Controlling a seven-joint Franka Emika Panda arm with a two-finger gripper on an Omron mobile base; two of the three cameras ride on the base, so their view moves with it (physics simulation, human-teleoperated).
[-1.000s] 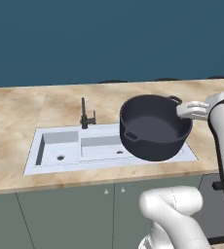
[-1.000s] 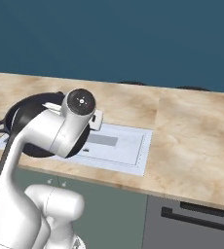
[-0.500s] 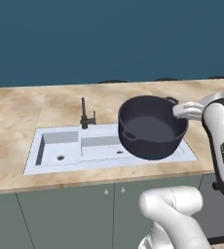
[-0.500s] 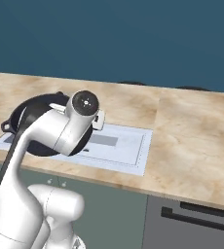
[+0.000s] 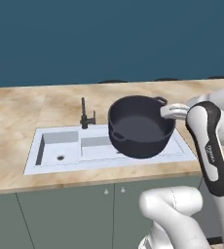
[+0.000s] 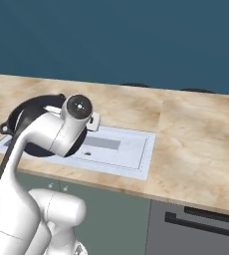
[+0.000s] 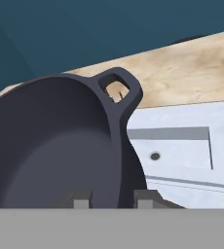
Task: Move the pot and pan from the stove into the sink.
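The dark navy-grey pot (image 5: pixel 140 127) hangs tilted above the right half of the white sink (image 5: pixel 60 146), its matte inside facing the left base view. My gripper (image 5: pixel 169 111) is shut on the pot's right rim beside a loop handle. In the hand view the gripper (image 7: pixel 112 199) straddles the pot's wall (image 7: pixel 55 141), one fingertip (image 7: pixel 80 198) inside and one outside, with the far loop handle (image 7: pixel 118 83) and the sink floor (image 7: pixel 182 146) beyond. From the right base view the pot (image 6: pixel 31 107) peeks out behind my arm over the sink (image 6: pixel 131 149). The pan and the stove are out of view.
A thin dark faucet (image 5: pixel 84 115) stands on the sink's back edge, just left of the pot. Beige marbled counter (image 5: pixel 16 107) surrounds the basin. A drain hole (image 5: pixel 60 157) sits in the left compartment. A dark oven front (image 6: pixel 201 224) lies below the counter at right.
The gripper has carried the pot a little to the left, further over the sink. The sink and counter have stayed in place.
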